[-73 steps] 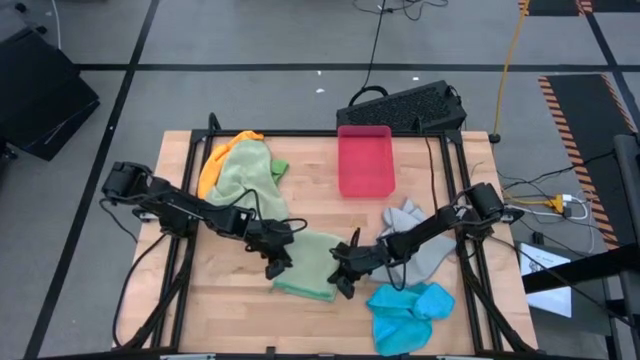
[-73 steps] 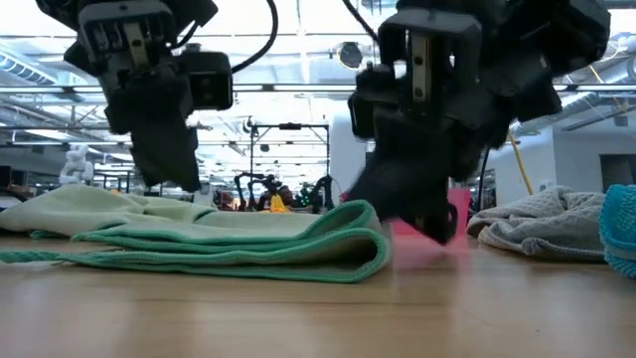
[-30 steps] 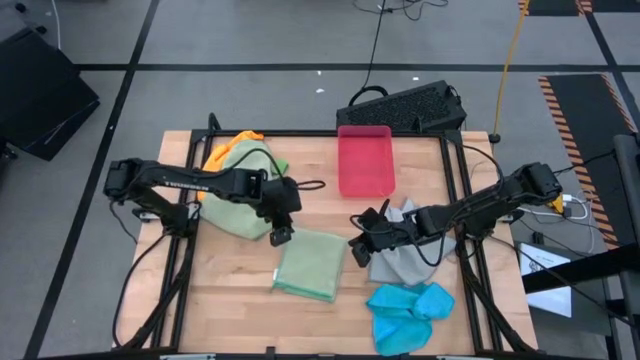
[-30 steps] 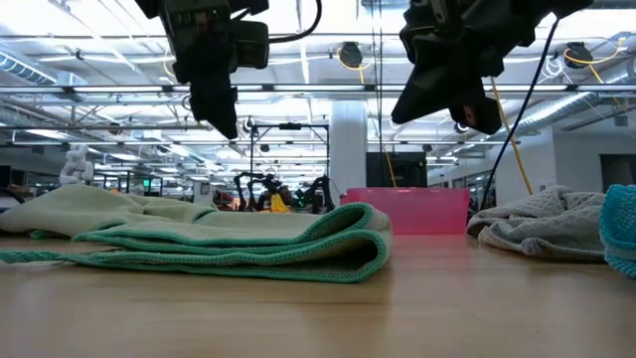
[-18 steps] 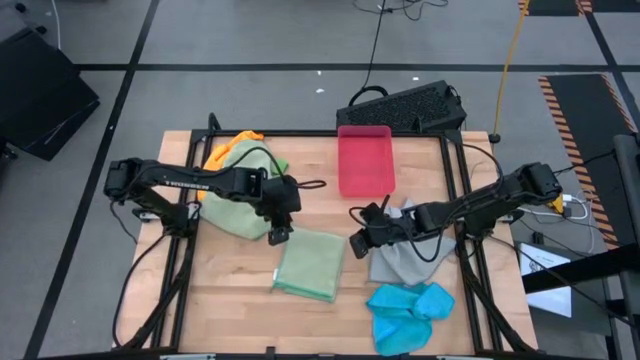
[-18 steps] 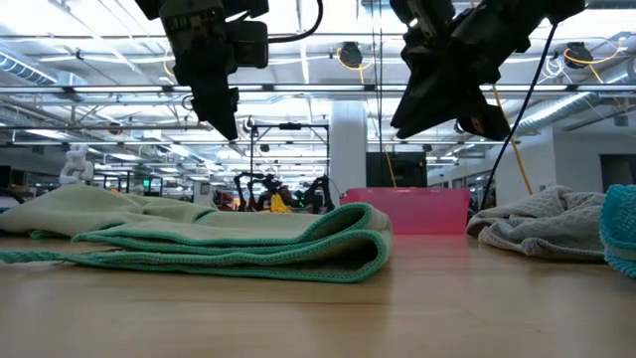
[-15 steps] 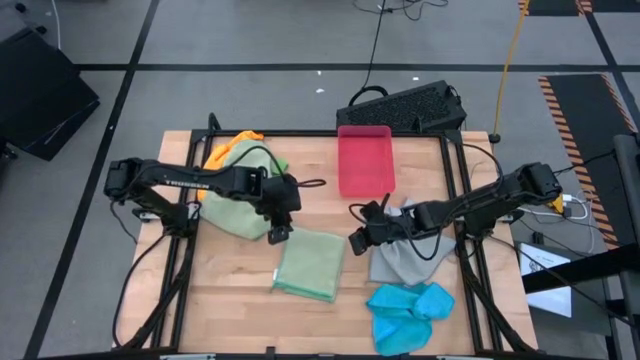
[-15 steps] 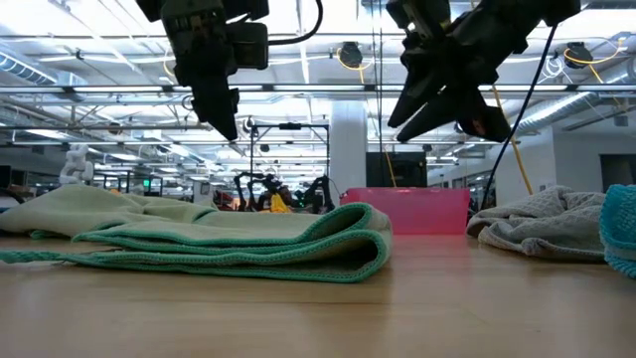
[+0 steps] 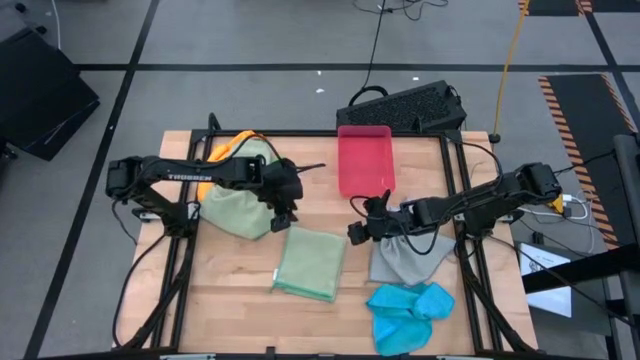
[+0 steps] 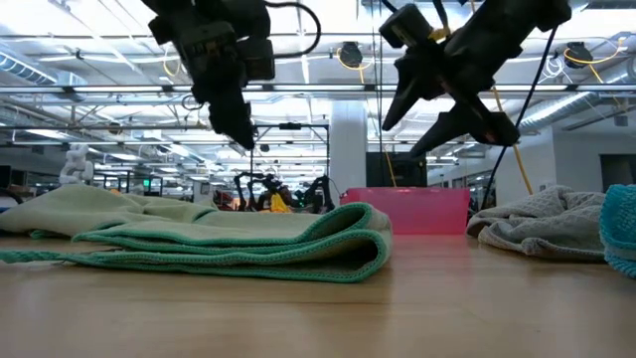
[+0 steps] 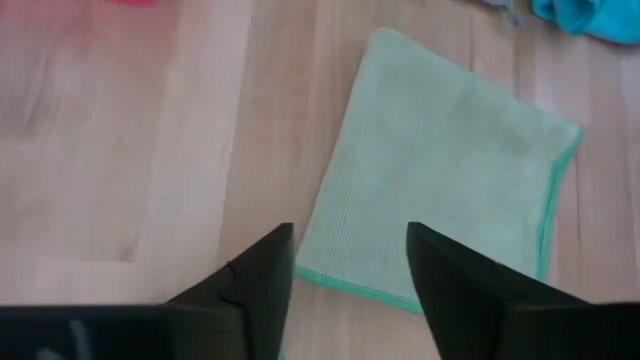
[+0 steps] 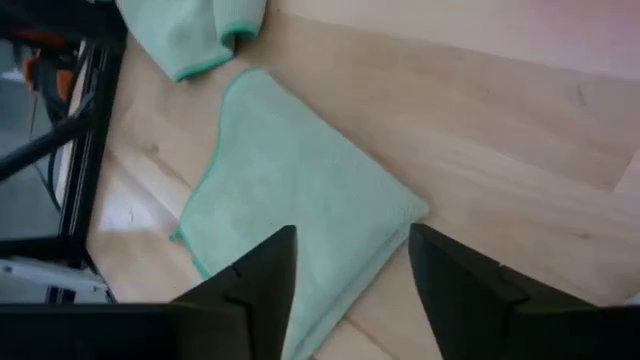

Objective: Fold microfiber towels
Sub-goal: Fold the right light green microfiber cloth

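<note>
A folded pale sage green towel (image 9: 311,263) lies flat near the middle of the wooden tabletop (image 9: 230,305), a neat rectangle with a darker green hem, its layers stacked as the low view shows (image 10: 248,249).

The left end effector (image 9: 283,212) hangs in the air just off the folded towel's 11 o'clock corner, clear of the cloth. Its fingers stand apart with nothing between them; in the left wrist view the two dark fingertips (image 11: 262,275) frame the towel (image 11: 440,215) lying below.

The right end effector (image 9: 362,226) hovers just off the folded towel's 2 o'clock corner, also lifted above the wood. Its fingers are spread and empty; the right wrist view looks down past them (image 12: 262,270) onto the same folded towel (image 12: 290,205), and in the low view both fingers splay in a clear V (image 10: 422,99).

At the tabletop's 10 o'clock sits a loose heap: another sage green towel (image 9: 235,205) on top, a bright green one (image 9: 279,165) peeking at its edge, and an orange one (image 9: 228,147) beneath toward the far side. A crumpled grey towel (image 9: 405,258) lies at 3 o'clock, under the right arm. A bunched bright blue towel (image 9: 410,312) rests at 5 o'clock, near the front edge. A pink-red tray (image 9: 365,160) sits at 12 o'clock, apart from the cloths.
</note>
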